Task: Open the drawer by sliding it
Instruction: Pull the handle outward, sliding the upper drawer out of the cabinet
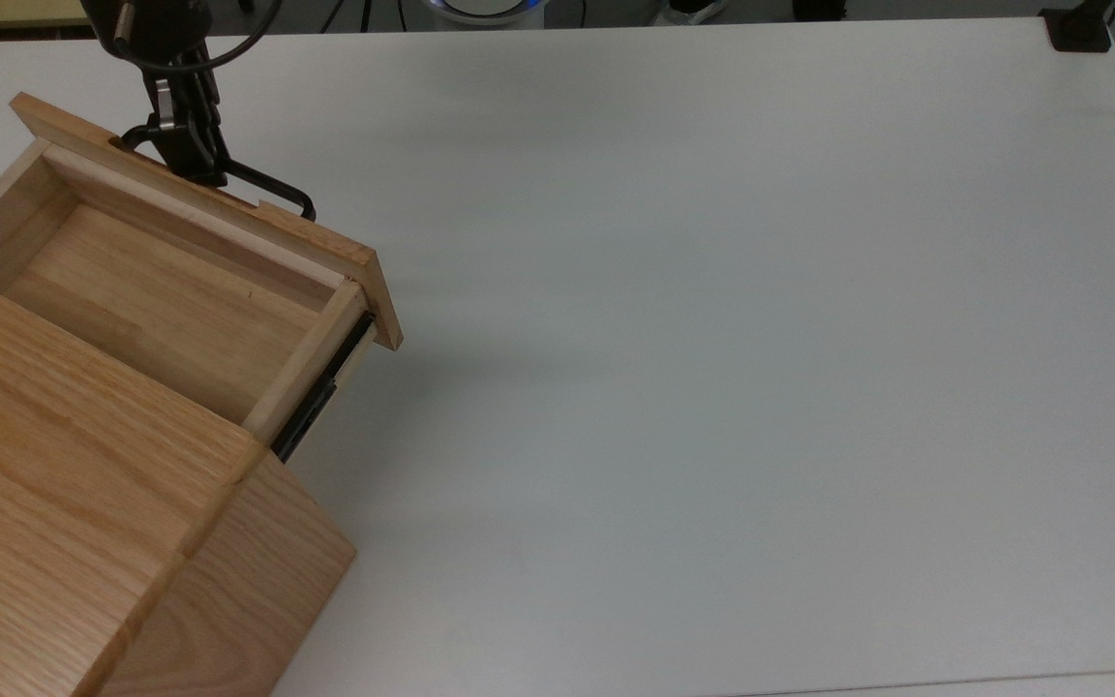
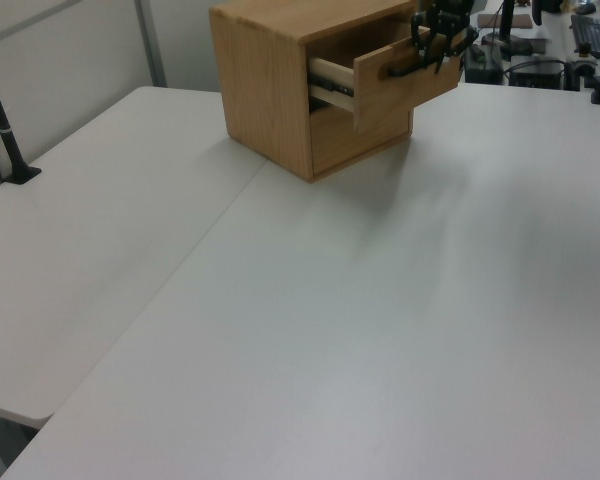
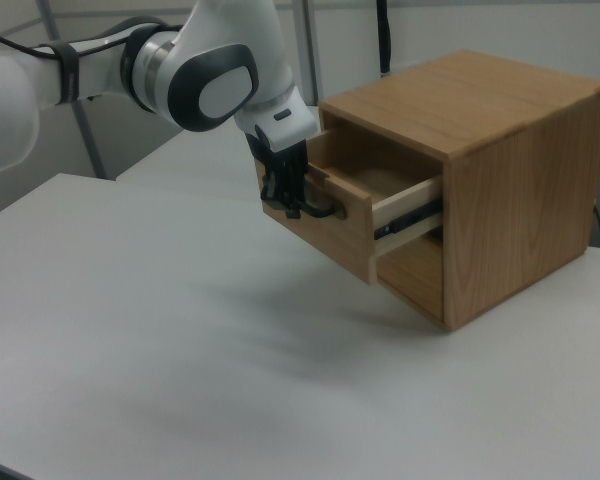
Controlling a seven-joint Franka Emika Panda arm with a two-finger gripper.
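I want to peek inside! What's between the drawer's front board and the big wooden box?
Just the drawer's own bare wooden floor, with nothing visible on it, in the top view. Beside it, a black rail bridges the gap to the cabinet.

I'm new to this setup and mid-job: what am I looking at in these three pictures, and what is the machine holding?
It is one white robot arm with a two-finger gripper. One camera looks down from above; two look across the table from opposite sides. On the table stands an oak cabinet with two drawers. The top drawer is pulled partly out and looks empty inside. The fingers are closed on its black bar handle.
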